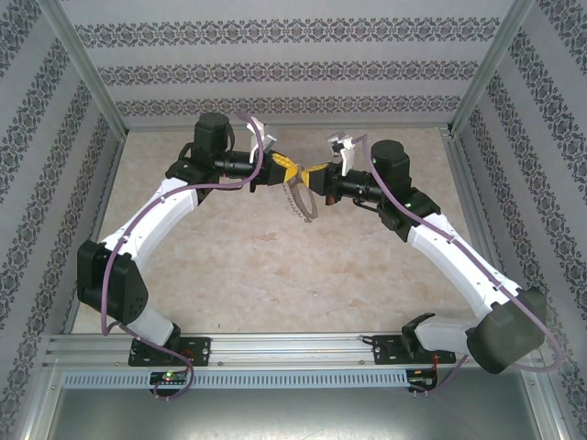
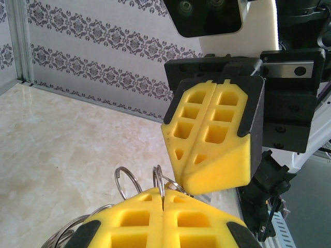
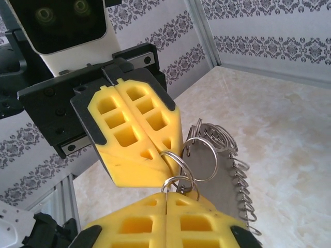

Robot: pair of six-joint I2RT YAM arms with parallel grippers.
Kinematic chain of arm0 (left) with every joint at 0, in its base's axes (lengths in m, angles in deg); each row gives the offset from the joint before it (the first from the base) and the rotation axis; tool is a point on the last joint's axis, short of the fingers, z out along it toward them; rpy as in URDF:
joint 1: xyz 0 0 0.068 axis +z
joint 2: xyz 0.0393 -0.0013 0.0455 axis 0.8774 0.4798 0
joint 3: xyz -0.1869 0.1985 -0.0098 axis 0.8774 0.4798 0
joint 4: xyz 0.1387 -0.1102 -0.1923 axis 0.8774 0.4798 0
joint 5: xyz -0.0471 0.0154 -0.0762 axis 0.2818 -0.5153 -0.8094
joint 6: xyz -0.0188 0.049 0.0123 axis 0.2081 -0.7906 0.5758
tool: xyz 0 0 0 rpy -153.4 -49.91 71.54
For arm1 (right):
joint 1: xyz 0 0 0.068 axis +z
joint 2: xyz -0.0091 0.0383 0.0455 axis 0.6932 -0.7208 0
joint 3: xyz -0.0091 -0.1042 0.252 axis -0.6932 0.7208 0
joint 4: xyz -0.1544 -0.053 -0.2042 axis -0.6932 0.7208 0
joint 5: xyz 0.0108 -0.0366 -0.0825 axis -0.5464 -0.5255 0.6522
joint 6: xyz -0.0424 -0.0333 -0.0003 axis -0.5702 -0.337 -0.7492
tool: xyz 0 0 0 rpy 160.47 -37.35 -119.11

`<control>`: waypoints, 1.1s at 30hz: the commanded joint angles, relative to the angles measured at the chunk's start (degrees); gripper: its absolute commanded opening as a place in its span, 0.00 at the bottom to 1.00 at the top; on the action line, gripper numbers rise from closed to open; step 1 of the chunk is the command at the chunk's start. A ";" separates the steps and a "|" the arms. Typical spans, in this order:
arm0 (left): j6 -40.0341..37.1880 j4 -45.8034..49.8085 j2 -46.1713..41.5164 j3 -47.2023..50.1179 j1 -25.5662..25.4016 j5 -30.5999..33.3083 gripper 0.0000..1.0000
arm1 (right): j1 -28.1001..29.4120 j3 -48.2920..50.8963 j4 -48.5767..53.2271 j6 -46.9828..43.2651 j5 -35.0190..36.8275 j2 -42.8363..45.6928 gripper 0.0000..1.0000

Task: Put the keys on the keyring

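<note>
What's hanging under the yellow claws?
The grey keyring, edged with little silver rings, dangles beneath the left claw and right claw, both shut on it. Pinched parts are hidden.

three cameras, one meeting point

the top view looks down from above and behind the arms (image 1: 174, 215), wide, over the whole table (image 1: 275, 284). each wrist view sits very near its own gripper and faces the other arm: left gripper (image 2: 163, 199) in one, right gripper (image 3: 166, 199) in the other. all three share the keyring (image 1: 303, 200) between the tips.

Beige marbled tabletop (image 1: 275, 275) (damask-striped walls (image 1: 293, 55) around)
</note>
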 commanded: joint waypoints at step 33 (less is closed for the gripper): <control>-4.26 2.08 -0.87 -1.39 0.48 -1.38 0.00 | -15.76 -3.95 -11.40 13.82 -23.76 -9.43 0.00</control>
